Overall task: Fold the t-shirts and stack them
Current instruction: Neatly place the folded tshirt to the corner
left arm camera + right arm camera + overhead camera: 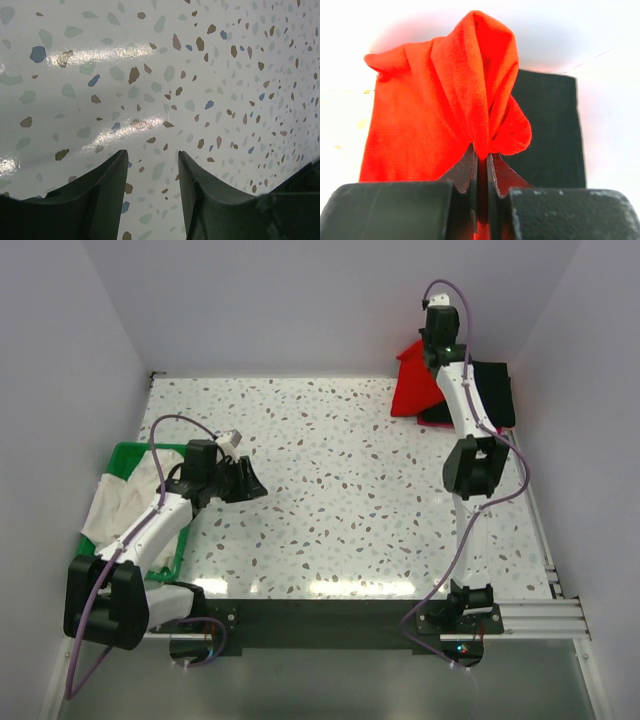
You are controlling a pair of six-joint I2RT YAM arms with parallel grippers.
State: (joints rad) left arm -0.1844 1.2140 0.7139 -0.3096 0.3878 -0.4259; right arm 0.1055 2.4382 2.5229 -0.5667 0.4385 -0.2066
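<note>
Bright red cloth t-shirt [435, 115] sits at far right corner of the speckled table [330, 470], one bunched edge pinched in the right end effector [481, 157], whose fingers are pressed together on the cloth with only a sliver of gap. From the pinch the red fabric runs straight ahead of the fingertips in a peaked fold, then spreads wide to the left; its long axis lies roughly in line with the fingers. A black folded shirt [550, 130] lies flat just behind and to the right of the red one, partly covered by it; top view shows the same, red [415, 380] left, black [495, 390] right, touching. Judgement: coming move turns on carrying the red cloth over onto the black piece, a short shift rightward. Right arm is the nearer by far: stretched out, elbow raised mid-table, wrist [437, 340] high over the corner. Left end effector [152, 160] hovers low over bare table, fingers apart, nothing between them, well apart from both shirts. White cloth shirt [120, 500] lies crumpled in the green plastic basket [125, 452] beside the left arm, unfolded.
</note>
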